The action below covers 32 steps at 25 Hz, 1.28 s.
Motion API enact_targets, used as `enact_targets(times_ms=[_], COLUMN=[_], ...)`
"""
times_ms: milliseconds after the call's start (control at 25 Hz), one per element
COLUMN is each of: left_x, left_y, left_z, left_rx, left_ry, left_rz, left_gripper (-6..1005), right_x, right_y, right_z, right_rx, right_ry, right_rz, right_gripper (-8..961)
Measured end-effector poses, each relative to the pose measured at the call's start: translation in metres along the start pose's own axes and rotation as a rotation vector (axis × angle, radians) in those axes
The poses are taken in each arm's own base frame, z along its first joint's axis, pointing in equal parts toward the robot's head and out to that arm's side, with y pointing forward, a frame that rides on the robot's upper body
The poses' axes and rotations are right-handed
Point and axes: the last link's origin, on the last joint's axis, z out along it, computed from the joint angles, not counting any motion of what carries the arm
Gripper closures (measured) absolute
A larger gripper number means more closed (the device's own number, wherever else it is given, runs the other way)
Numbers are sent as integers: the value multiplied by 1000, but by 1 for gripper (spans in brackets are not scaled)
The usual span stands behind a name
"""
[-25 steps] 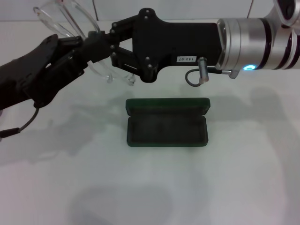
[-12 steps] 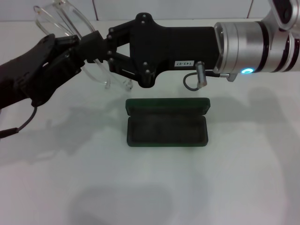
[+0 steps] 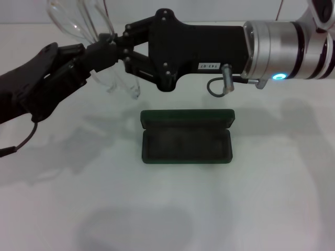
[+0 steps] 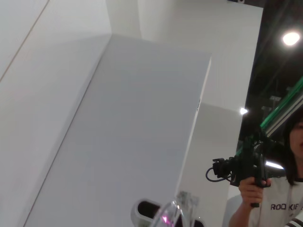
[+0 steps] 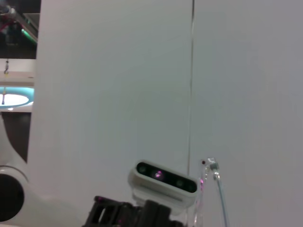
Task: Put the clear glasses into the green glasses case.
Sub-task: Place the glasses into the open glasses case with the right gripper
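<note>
Meeting above the far part of the white table (image 3: pixel 167 209), the two grippers share the clear glasses (image 3: pixel 89 23) between them, well above the surface. The right gripper (image 3: pixel 107 44) reaches across from the right, its black linkage fingers (image 3: pixel 118 39) drawn close together and pinched on the frame near the lenses. The left gripper (image 3: pixel 84 57) comes in from the left and meets the glasses at the same spot; its fingers are closed around the lower part of the frame, though exactly where they touch is hidden by the other gripper.

The glasses are fully transparent, tilted, with the lenses rising toward the top edge of the head view and a see-through temple arm hanging down below the grippers. In the wrist views only a small clear tip shows.

The green glasses case (image 3: pixel 187 140) lies open on the table, nearer the robot than the grippers and apart from them. Its lid stands up at the far side, and the dark-lined tray faces upward with nothing in it.
</note>
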Motion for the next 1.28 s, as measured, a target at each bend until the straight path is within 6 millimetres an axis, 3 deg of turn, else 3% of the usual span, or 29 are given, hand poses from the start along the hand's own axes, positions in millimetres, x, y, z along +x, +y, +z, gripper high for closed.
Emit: enact_targets(times_ms=[320,600,760,960,1080,1280], left_x=[3,40,66,81,81,75], left_y=[4,14,26,35,34,31], left_z=[-16,-78,-103,-112,-112,-107], left_rx=[42,242,319,354,355,345], left_ry=[-1,31,12,-3,-9,-20], left_rz=[9,135,222,258,260,282], left_gripper=[974,973,973,973,973,973], right_x=[-1,-3,-14,-31,-41,-28], right_y=[-5,2,17,29,32,38], right_z=[-13,-24,-26,-16,0,33], right_rx=[49,19,-14,-43,-75,-100], right_ry=[-10,111,301,589,753,1021], right_rz=[2,7,-7,13,61,71], right_gripper=[875,873,873,871,871,870])
